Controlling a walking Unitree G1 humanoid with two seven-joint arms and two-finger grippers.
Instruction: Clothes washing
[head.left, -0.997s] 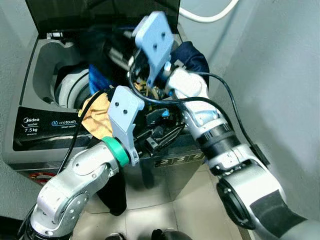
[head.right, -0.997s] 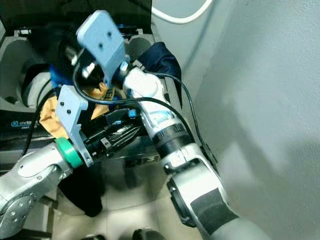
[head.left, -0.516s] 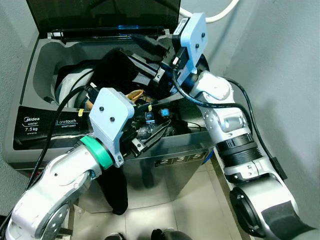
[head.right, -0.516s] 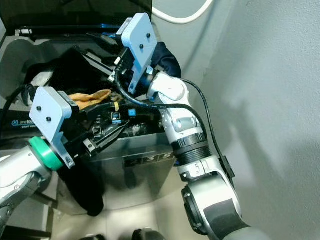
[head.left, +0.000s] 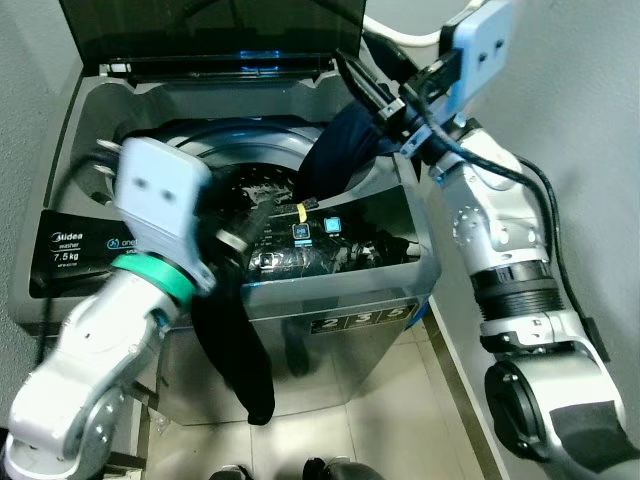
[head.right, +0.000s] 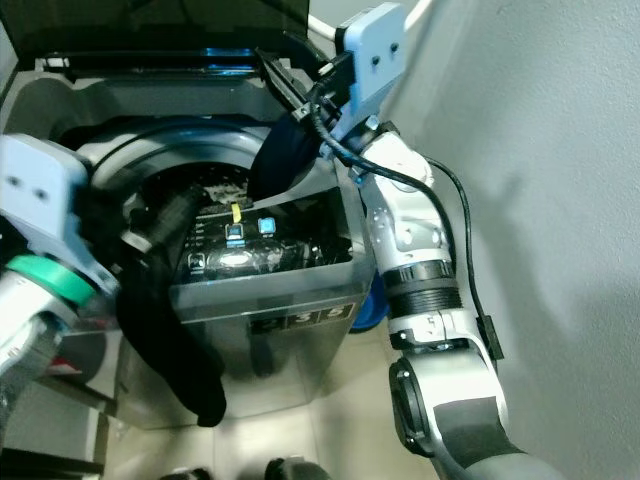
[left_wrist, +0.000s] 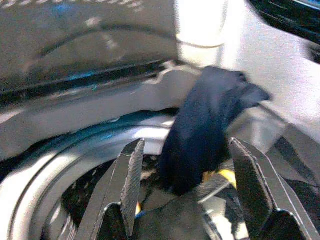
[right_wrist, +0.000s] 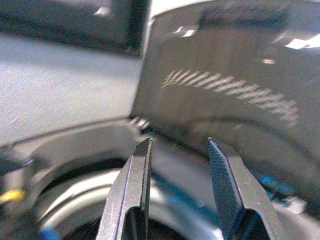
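While a navy garment (head.left: 345, 150) is draped over the Midea washing machine (head.left: 330, 300) rim and a black one (head.left: 235, 345) hangs outside the front, both could be dropped, w/ left gripper (left_wrist: 182, 187) and right gripper (right_wrist: 177, 182) parted, empty.

Even indoor light fills the head views; the grey wall (head.left: 590, 120) at right is bright and smooth, with a soft shadow falling across it. The washer (head.left: 330, 300) front shows dull reflections, and a small blue glow sits under the raised lid (head.left: 210, 25). The drum (head.left: 250, 185) interior is dark, detail lost in shade. The left arm (head.left: 150, 215) is smeared by motion blur. The left wrist view is soft and blurred, with a blown-out white patch of glare near its top. The right wrist view is blurred too, with streaked highlights on the lid.
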